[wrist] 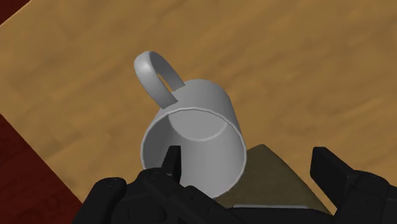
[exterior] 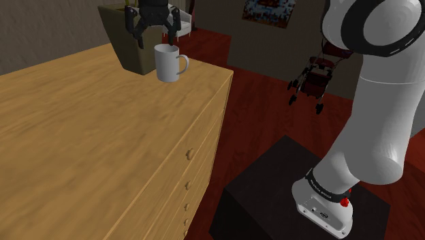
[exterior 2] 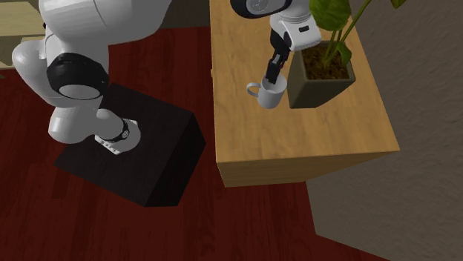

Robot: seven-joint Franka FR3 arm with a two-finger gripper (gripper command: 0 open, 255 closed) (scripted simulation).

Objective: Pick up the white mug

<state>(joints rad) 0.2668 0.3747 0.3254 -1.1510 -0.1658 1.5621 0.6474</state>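
White and plain, the mug (exterior: 170, 63) is standing upright on the wooden dresser top (exterior: 82, 136), directly beneath the gripper (exterior: 156, 39) and close to the top's edge. The black gripper is hanging just above the mug's mouth with its fingers (wrist: 170, 167) spread well apart, released and grasping nothing. Seen from the camera on the hand, one finger is reaching over the mug's rim at the edge of the opening, while the other is sitting out over the planter box (wrist: 273, 181). Whether that first finger is touching the rim, I cannot tell. The mug's handle (wrist: 154, 73) is sticking out on the side away from the planter, toward the dresser's edge.

Just beside the mug, under the hand's outer finger, the dark olive planter is resting on the same wood. It is holding brown soil (exterior 2: 324, 67) and a green plant (exterior 2: 334, 15) whose leaves are rising alongside the wrist.

Behind the hand, the white arm (exterior: 381, 102) is arching over from its black stand (exterior 2: 148, 163), which is sitting on the dark red floor (exterior 2: 74, 222), well apart from the gripper and below the dresser's side. Farther off beyond the arm, a small red wheeled cart (exterior: 315, 73) is standing on that floor.
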